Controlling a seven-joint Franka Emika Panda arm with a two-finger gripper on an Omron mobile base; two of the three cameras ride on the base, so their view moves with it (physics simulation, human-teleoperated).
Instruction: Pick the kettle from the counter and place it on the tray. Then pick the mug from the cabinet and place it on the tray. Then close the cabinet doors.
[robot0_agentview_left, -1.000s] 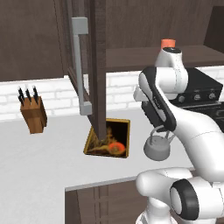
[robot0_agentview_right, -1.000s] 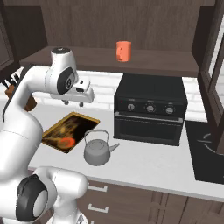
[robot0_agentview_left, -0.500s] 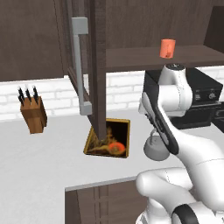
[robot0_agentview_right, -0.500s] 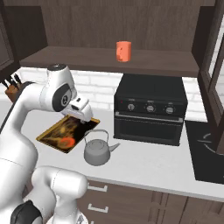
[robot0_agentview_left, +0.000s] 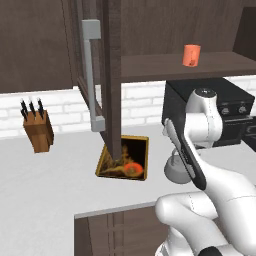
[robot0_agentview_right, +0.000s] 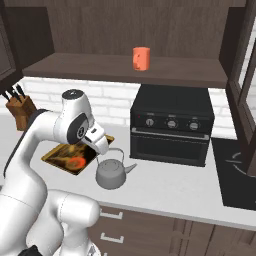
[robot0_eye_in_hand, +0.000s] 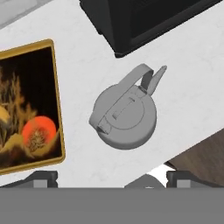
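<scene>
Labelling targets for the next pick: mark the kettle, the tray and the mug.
kettle (robot0_eye_in_hand: 124, 116): hand view, on the lid at the middle of its body.
tray (robot0_eye_in_hand: 57, 105): hand view, on its golden rim beside the kettle.
mug (robot0_agentview_right: 141, 58): right base view, on its orange side, on the cabinet shelf.

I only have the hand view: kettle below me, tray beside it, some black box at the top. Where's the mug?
Observer: The mug stands on the open cabinet shelf, above the black oven-like appliance.
Operator: Are the cabinet doors open?
Observer: Yes. In the left base view one door stands edge-on in front of the tray, its grey bar handle facing left.
Operator: Anything else on the counter?
Observer: A wooden knife block sits by the brick wall, left of the tray and well apart from it.
Operator: Is the kettle touching the appliance?
Observer: No. In the right base view the kettle sits on the counter with bare worktop between them.
</scene>
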